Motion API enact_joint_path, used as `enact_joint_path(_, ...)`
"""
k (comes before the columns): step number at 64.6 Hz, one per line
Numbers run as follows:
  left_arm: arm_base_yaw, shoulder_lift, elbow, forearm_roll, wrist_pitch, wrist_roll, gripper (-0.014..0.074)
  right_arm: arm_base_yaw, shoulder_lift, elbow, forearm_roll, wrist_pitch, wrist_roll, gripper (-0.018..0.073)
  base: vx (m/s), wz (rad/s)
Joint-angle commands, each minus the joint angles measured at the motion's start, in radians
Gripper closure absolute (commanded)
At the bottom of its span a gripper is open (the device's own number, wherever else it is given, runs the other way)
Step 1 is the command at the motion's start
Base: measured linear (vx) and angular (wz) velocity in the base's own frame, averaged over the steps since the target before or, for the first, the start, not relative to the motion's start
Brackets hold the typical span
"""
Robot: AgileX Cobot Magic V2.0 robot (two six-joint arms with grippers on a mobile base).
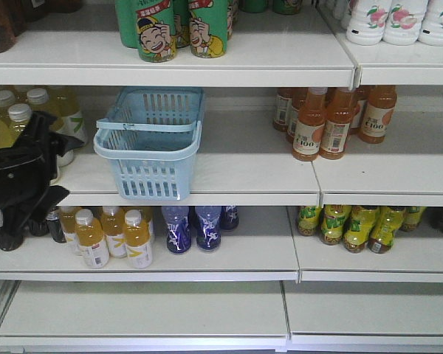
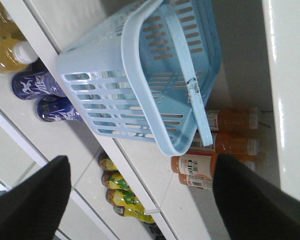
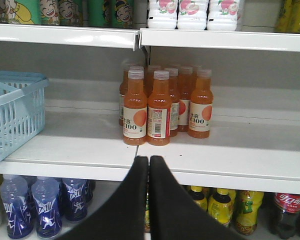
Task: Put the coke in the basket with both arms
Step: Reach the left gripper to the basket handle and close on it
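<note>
The light blue basket (image 1: 149, 158) stands on the middle shelf, its handle (image 1: 144, 126) folded across the rim. It also shows in the left wrist view as the basket (image 2: 115, 95) and at the left edge of the right wrist view as the basket (image 3: 12, 117). My left gripper (image 2: 140, 200) is open and empty, a little short of the basket; its arm (image 1: 18, 177) is at the left shelf edge. My right gripper (image 3: 149, 161) is shut on nothing, in front of the middle shelf's edge. The coke is at the lower right of the right wrist view.
Orange juice bottles (image 1: 332, 122) (image 3: 160, 107) stand right of the basket. Green cans (image 1: 181, 26) and white bottles (image 1: 399, 18) fill the top shelf. Below are yellow-orange bottles (image 1: 111, 236), blue bottles (image 1: 196, 227), yellow-green bottles (image 1: 354, 227) and dark cola bottles (image 3: 290, 212).
</note>
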Motion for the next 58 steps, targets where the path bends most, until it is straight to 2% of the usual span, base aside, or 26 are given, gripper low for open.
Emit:
enact_joint_path(1, -0.038, 0.069, -0.114, -0.080, -0.020, -0.005, 0.0031, -0.007, -0.018, 0.011, -0.007, -0.071, -0.004, 0.0568, 0.00, 0.00)
enact_joint_path(18, -0.060, 0.272, -0.355, -0.126, -0.024, -0.007, 0.0031, -0.007, -0.018, 0.011, -0.007, -0.071, -0.004, 0.0568, 0.00, 0.00)
enact_joint_path(33, -0.060, 0.413, -0.512, -0.217, 0.005, -0.007, 0.0031, -0.007, -0.018, 0.011, -0.007, -0.071, -0.004, 0.0568, 0.00, 0.00)
enact_joint_path(58, -0.060, 0.552, -0.667, -0.277, -0.001, -0.009, 0.0031, -0.007, -0.018, 0.011, -0.007, -0.071, -0.004, 0.0568, 0.00, 0.00)
